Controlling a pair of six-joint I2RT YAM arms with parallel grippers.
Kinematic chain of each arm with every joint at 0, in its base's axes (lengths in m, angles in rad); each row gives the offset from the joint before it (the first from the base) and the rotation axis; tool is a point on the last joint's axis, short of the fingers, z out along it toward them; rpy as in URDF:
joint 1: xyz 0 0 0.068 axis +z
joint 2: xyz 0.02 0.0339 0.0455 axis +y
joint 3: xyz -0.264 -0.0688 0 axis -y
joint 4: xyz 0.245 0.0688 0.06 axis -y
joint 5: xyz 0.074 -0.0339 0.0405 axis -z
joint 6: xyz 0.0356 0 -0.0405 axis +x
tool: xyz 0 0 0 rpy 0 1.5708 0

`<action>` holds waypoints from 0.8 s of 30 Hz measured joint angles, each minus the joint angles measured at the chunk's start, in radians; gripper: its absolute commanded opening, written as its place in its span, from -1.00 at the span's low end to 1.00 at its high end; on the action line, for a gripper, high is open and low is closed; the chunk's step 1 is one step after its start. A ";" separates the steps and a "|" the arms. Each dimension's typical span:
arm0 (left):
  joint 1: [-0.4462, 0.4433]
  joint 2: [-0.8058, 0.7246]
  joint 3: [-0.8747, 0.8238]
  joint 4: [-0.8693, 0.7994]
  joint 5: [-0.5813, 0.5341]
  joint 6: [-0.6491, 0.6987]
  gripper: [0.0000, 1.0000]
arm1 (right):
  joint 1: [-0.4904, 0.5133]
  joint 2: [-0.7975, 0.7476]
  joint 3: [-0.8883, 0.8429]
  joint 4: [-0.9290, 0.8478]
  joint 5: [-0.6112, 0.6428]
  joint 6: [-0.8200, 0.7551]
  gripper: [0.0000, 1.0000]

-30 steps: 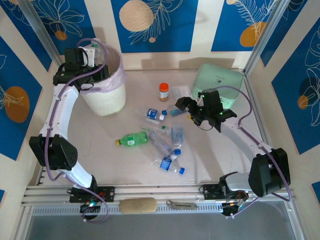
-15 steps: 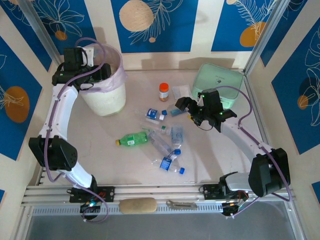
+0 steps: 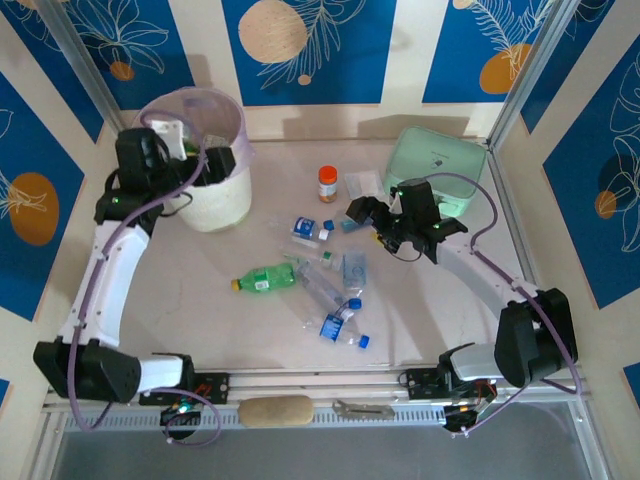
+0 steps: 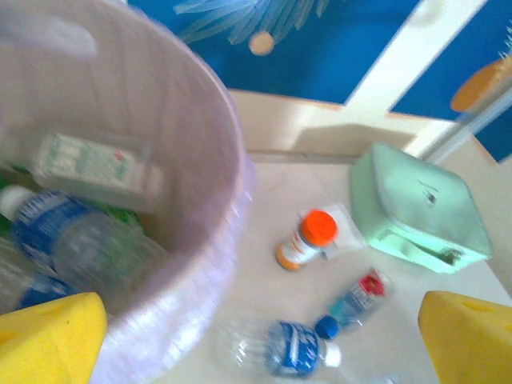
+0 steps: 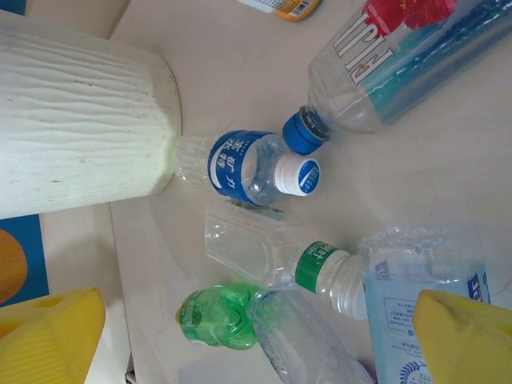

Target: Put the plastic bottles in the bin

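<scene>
At the left, the tall round white bucket lined with a pink bag (image 3: 225, 200) already holds several clear blue-labelled plastic bottles (image 4: 72, 240). The left gripper (image 4: 256, 336) hangs at its rim, jaws wide and empty, and should rise clear of the liner's edge before swinging out. In the middle, a green plastic bottle (image 3: 265, 278) lies at the left edge of the clear ones, which crowd together. At their right end the right gripper (image 5: 256, 332), jaws wide and empty, should straddle one body crosswise, with the flat mint green container (image 3: 440, 160) close behind.
</scene>
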 measured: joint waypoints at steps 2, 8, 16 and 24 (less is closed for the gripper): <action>-0.029 -0.044 -0.087 0.047 0.017 -0.033 0.99 | 0.008 0.013 0.000 0.001 0.000 0.000 0.98; -0.118 -0.107 -0.267 0.129 0.046 -0.077 0.99 | 0.038 0.062 0.018 0.001 0.000 0.002 0.98; -0.234 -0.109 -0.488 0.181 0.034 -0.090 0.99 | 0.061 0.091 0.052 0.000 0.001 0.004 0.98; -0.283 -0.008 -0.591 0.214 -0.003 -0.092 0.99 | 0.061 0.103 0.071 0.000 0.000 0.005 0.98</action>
